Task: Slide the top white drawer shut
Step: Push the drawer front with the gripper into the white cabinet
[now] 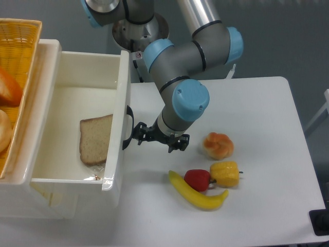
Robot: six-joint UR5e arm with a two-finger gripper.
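The top white drawer [77, 67] stands pulled out to the right from the white cabinet [43, 56]. A slice of brown bread [96, 139] lies inside it. The drawer's black curved handle [127, 128] is on its right-hand front. My gripper [158, 139] points down just right of the drawer front, level with the handle. Its fingers are spread apart and hold nothing. The left fingertip [139, 134] is close beside the handle; I cannot tell if it touches. The lower drawer is hidden under the top one.
A yellow wicker basket [23, 31] with bread rolls sits on the cabinet at far left. On the table right of the gripper lie a bun [218, 145], a yellow pepper [225, 173], a red pepper [197, 179] and a banana [198, 196].
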